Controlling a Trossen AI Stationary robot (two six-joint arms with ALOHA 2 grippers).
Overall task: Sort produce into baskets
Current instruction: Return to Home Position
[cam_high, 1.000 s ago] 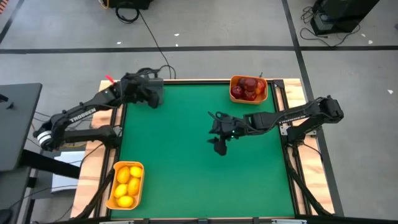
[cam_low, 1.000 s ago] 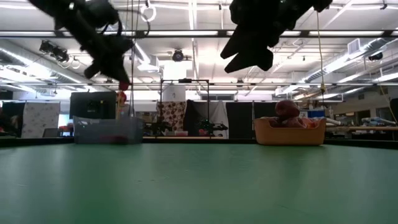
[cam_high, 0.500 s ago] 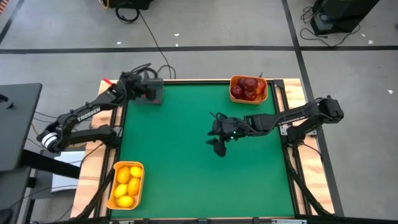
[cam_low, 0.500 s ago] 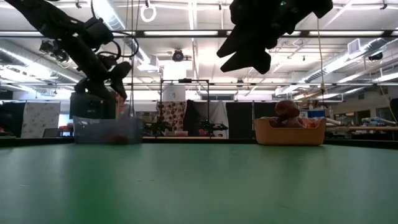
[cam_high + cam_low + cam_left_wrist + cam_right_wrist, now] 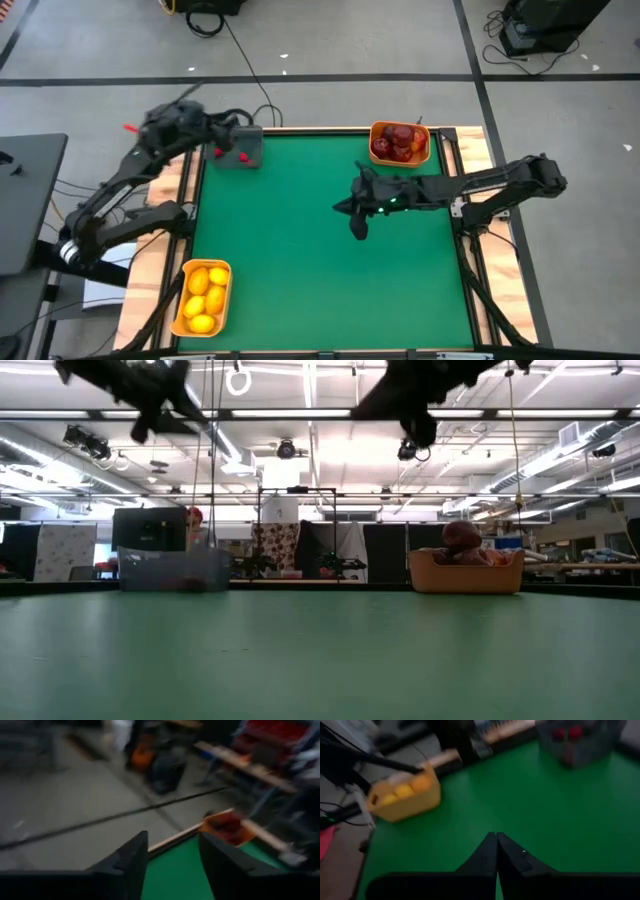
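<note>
Dark red round fruits fill the orange basket (image 5: 400, 143) at the table's far right corner, also seen in the low view (image 5: 465, 570). Yellow lemons lie in the orange basket (image 5: 203, 297) at the near left edge. The grey tray (image 5: 240, 148) at the far left holds small red bits (image 5: 559, 733). My left gripper (image 5: 172, 855) hangs high beside the tray, over the table's far left corner, open with nothing between its fingers. My right gripper (image 5: 496, 840) is shut on nothing, above the middle of the green mat (image 5: 300, 260).
Wooden rails (image 5: 160, 250) edge the mat on both sides. Cables (image 5: 250, 70) run over the floor behind the table. Beyond the far edge the low view shows shelves and screens (image 5: 300, 545) of the room.
My left gripper dipped to the grey tray, then rose and swung back toward the table's left edge; the small red bit seen at its tip a second ago is no longer there. My right gripper has shut and lifted a little over the mat's middle.
</note>
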